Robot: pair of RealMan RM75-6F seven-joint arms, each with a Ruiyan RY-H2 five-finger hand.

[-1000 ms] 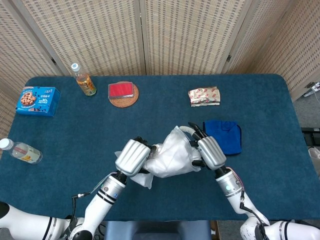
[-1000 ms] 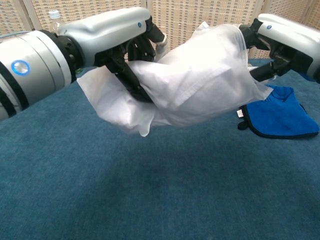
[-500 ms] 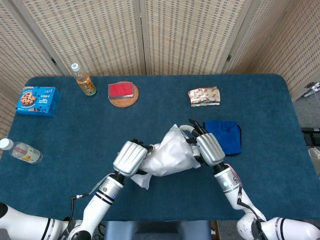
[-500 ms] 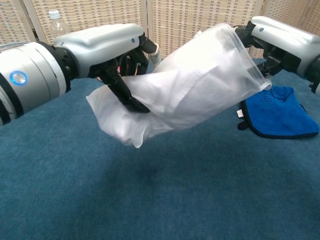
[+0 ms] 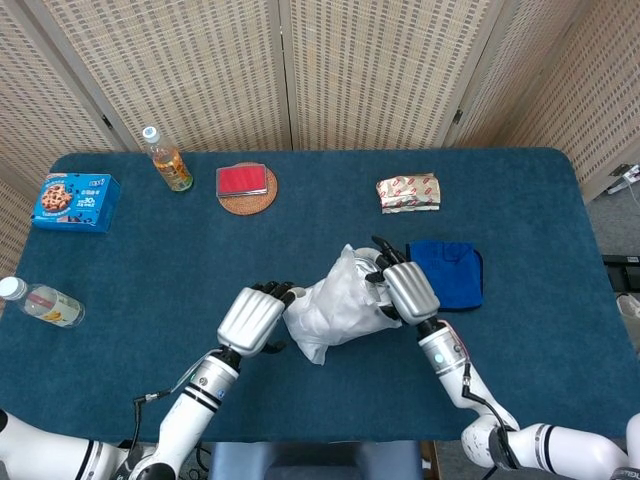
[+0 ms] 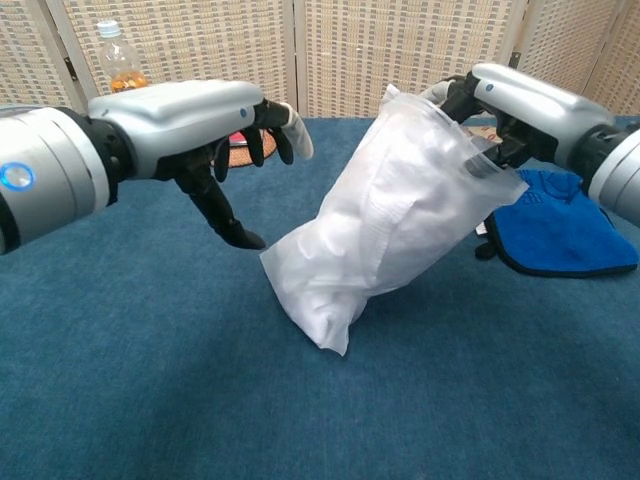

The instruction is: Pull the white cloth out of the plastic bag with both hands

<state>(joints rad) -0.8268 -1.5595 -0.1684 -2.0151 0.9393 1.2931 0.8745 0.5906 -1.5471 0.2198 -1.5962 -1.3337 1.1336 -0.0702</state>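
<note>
Left robot hand (image 6: 215, 140) now off the plastic bag (image 6: 385, 235); no legible label.

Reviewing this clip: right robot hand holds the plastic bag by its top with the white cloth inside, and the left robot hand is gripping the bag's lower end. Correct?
Not quite. In the chest view the left robot hand is open and apart from the plastic bag, gripping nothing. The right robot hand does hold the bag's top, the white cloth inside.

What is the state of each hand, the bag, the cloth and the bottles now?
left hand: open, apart from the bag
right hand: grips the bag's top
plastic bag: tilted, lower end on the table, cloth inside
white cloth: inside the bag
tea bottle: upright, capped
water bottle: upright
</note>
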